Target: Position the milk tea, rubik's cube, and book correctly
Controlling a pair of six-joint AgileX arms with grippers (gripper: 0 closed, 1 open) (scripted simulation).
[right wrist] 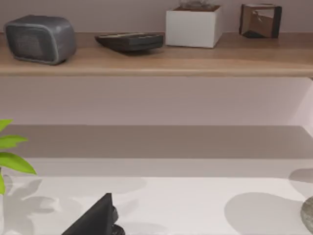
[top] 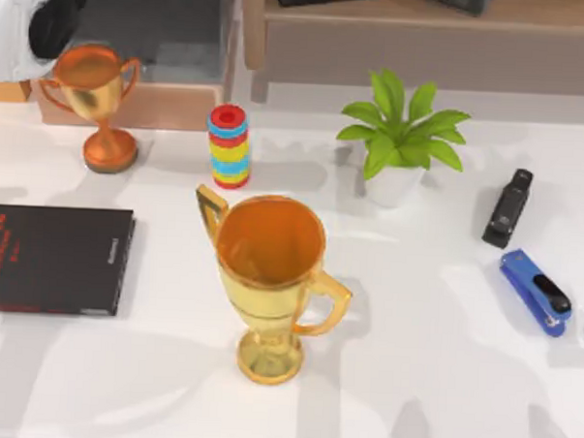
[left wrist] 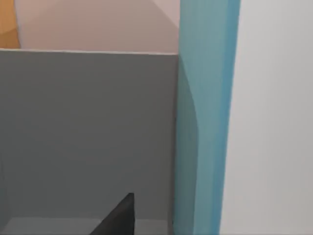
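White table [top: 411, 379] — gold trophy [top: 270, 276] at centre; both end effectors' state — cannot tell.

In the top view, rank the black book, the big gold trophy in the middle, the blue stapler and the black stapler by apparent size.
Largest to smallest in the top view:
1. Big gold trophy, though it stands tall toward the camera, which may inflate it; close to the next.
2. Black book.
3. Blue stapler.
4. Black stapler, only slightly smaller than the blue one.
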